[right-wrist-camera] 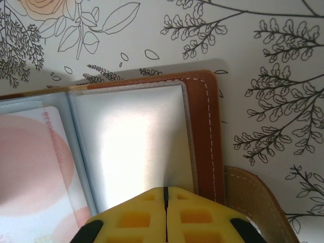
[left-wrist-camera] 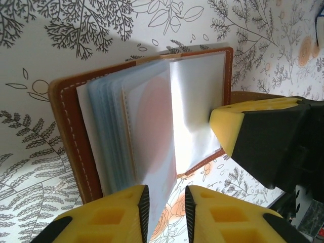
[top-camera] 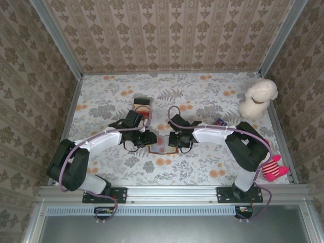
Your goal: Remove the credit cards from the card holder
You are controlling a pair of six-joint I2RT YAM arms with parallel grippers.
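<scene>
We see the card holder [top-camera: 160, 144] lying open in the middle of the flowered table [top-camera: 202, 167], between the two grippers. The left gripper [left-wrist-camera: 167, 202], at its left side, has the jaws a little apart at the edge of a raised clear sleeve [left-wrist-camera: 161, 167], which holds a pale credit card [left-wrist-camera: 152, 121]. The right gripper [right-wrist-camera: 165, 195] is closed on nothing, and its tips rest on the right page.

The card holder [left-wrist-camera: 66, 136] is lying open. The left claw [left-wrist-camera: 167, 212] is straddling a sleeve [left-wrist-camera: 152, 126]; the right claw [left-wrist-camera: 228, 129] is pressing the far page [left-wrist-camera: 197, 96].
</scene>
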